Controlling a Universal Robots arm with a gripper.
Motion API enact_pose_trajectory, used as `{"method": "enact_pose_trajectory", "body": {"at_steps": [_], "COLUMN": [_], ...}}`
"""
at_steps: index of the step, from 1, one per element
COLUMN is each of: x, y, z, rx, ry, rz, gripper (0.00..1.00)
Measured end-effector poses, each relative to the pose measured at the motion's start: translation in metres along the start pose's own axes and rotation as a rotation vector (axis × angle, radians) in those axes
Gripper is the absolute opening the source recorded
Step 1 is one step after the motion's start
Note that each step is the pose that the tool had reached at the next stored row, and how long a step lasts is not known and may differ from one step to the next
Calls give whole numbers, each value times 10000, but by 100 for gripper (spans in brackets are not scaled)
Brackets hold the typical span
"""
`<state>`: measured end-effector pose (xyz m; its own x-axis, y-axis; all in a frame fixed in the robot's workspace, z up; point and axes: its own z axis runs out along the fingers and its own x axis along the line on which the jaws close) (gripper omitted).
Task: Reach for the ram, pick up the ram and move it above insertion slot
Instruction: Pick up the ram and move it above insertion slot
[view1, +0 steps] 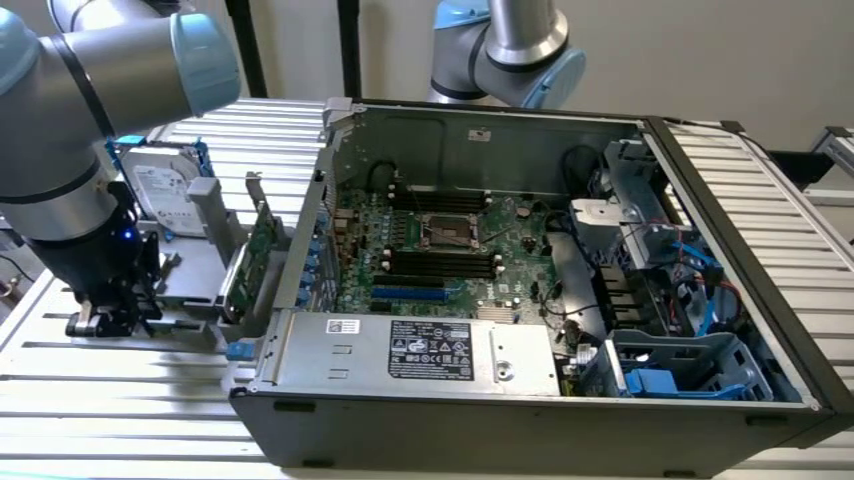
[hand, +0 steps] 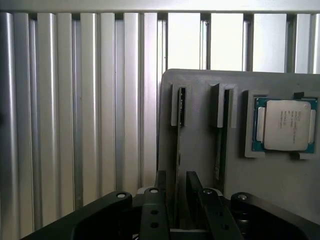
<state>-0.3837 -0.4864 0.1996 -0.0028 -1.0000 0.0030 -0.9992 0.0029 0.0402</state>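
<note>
The long, narrow green ram stick (hand: 178, 145) is seen edge-on. Its chips cannot be made out, and the end nearest the camera is hidden behind the black jaws. The jaws stand spread, one on each side of the stick, with a gap visible on both sides.

The stick stands in a slot of the grey moulded holder (hand: 200, 125) on the ribbed metal bench (hand: 90, 100). The neighbouring slot holds a second thin stick (hand: 218, 150). A square recess holds a silver-capped processor (hand: 286, 125).

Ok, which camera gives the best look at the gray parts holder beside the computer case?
The wrist view: the gray parts holder faces the camera, showing its slots, an edge-on ram stick and a processor. The exterior view shows it side-on, partly behind the arm.
</note>
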Motion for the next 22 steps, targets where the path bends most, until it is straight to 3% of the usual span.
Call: {"method": "enact_pose_trajectory", "body": {"at_steps": [6,11,22], "x": [0,0,0], "y": [0,0,-1], "z": [9,11,11], "rx": [-2,-9,-8], "ry": [1,1,-7], "rz": [-23,-22,-24], "gripper": [31,13,13]}}
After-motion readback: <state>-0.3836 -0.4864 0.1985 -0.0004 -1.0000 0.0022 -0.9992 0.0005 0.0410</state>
